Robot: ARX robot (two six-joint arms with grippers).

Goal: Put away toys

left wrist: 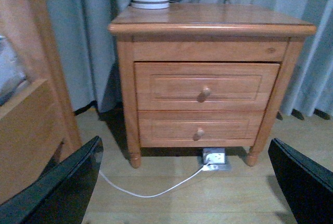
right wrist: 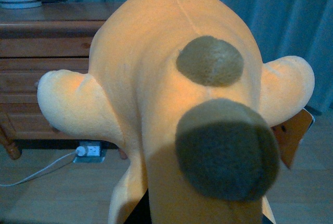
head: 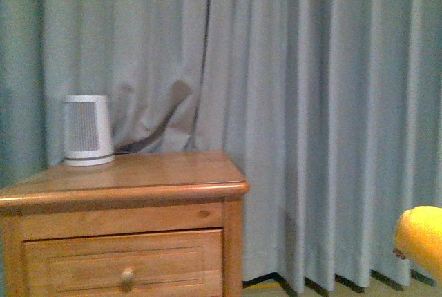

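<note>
The yellow-orange plush animal [right wrist: 156,94] fills the right wrist view, with two grey-brown round patches, stubby limbs and a white tag at its far end. My right gripper is shut on it; its fingers are hidden under the plush. A bit of the plush [head: 421,238] shows at the lower right edge of the front view. My left gripper [left wrist: 182,182] is open and empty, its two black fingers [left wrist: 57,187] spread wide above the wooden floor, in front of the wooden nightstand [left wrist: 208,83].
The nightstand [head: 124,221] has two shut drawers with round knobs and a white speaker-like device [head: 88,130] on top. A floor socket [left wrist: 215,159] with a white cable lies under it. Grey curtains [head: 318,103] hang behind. A wooden bed frame [left wrist: 31,120] stands beside the nightstand.
</note>
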